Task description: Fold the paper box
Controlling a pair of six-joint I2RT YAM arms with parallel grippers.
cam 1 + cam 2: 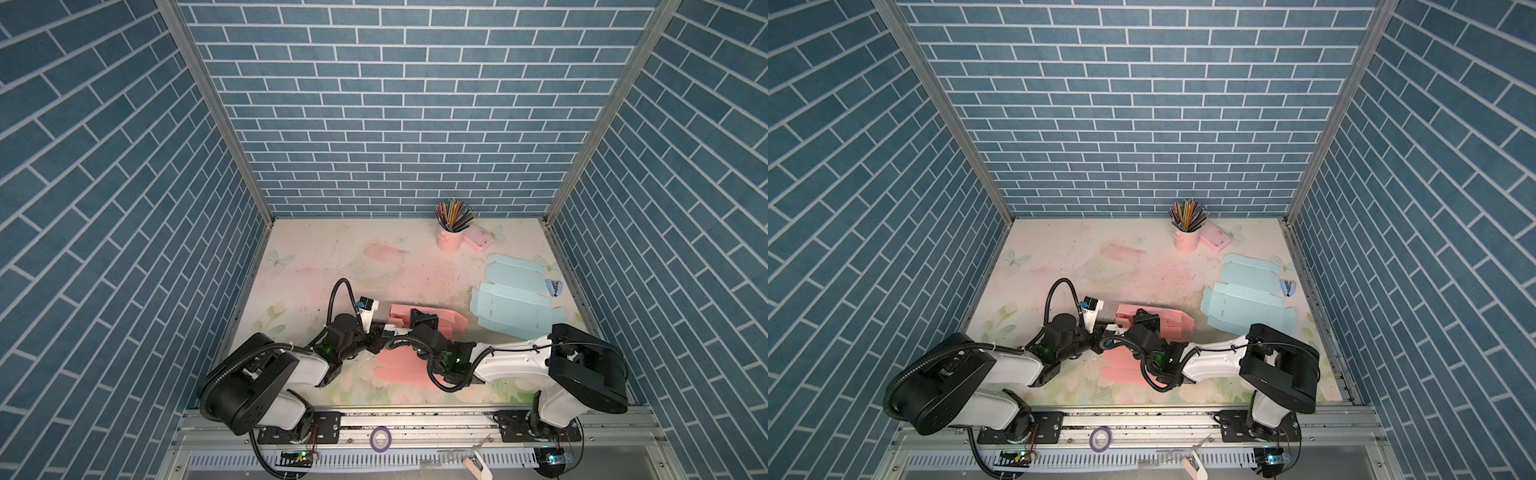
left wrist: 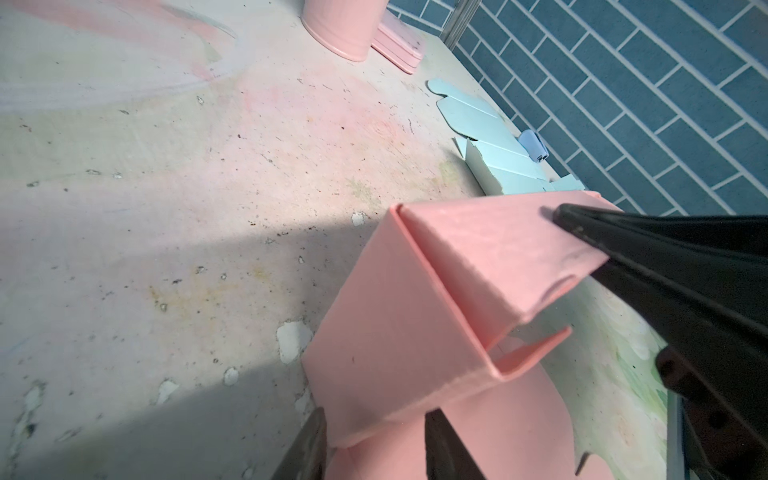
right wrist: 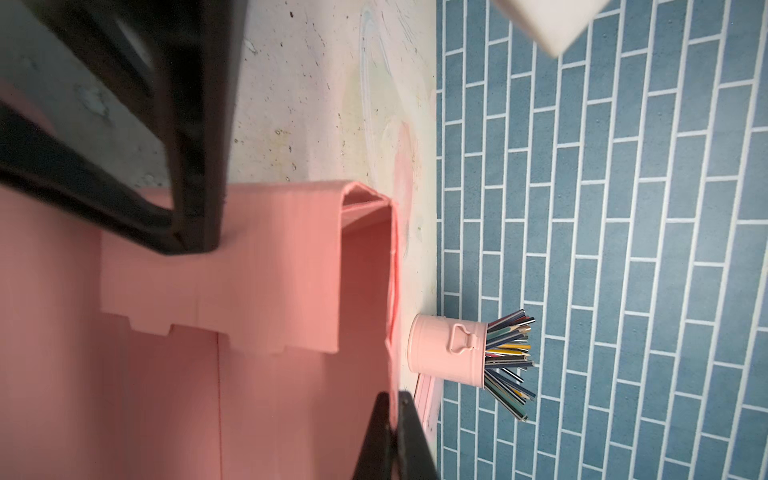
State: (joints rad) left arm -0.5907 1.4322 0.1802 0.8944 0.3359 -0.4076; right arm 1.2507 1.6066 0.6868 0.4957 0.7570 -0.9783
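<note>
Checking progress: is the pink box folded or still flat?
Partly folded: the pink box has one wall raised and doubled over; its near panels lie flat on the table.

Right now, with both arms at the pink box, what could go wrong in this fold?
1. The left end effector has its jaws apart around a corner of the pink box; the folded flap, its tabs seemingly not seated, may spring back.
2. The right end effector pinches a thin wall edge; a pull could crease or tear it.
3. The left wrist and right wrist crowd together above the box, so they might collide.
</note>
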